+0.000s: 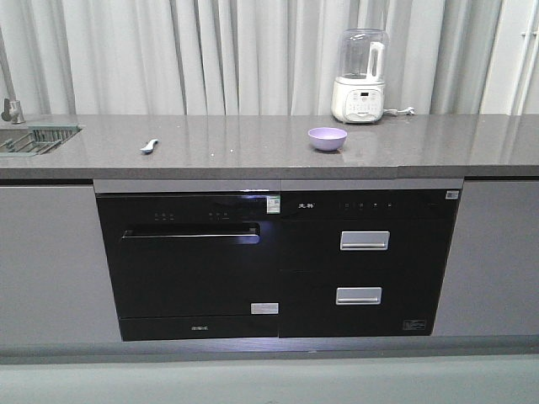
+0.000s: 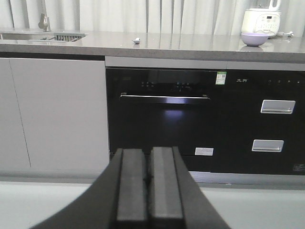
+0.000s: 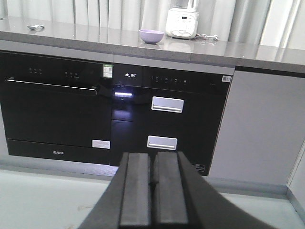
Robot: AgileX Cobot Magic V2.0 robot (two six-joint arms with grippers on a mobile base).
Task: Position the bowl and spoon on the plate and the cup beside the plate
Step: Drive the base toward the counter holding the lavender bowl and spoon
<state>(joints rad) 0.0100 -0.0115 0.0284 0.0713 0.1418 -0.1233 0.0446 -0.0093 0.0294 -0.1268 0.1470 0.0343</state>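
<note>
A small lavender bowl (image 1: 327, 138) stands upright on the grey countertop (image 1: 253, 147), right of centre; it also shows as the bowl (image 2: 254, 39) and the bowl (image 3: 151, 36). A pale spoon (image 1: 149, 146) lies on the counter to the left, seen too as the spoon (image 2: 136, 41) and the spoon (image 3: 35, 27). The plate and the cup are out of view. My left gripper (image 2: 147, 179) and right gripper (image 3: 152, 183) are both shut on nothing, a little above counter height, well short of the counter.
A white blender (image 1: 360, 77) stands at the back of the counter behind the bowl. A sink (image 1: 34, 139) with a tap is at the far left. Below the counter are a black oven (image 1: 189, 261) and two black drawers (image 1: 364, 269).
</note>
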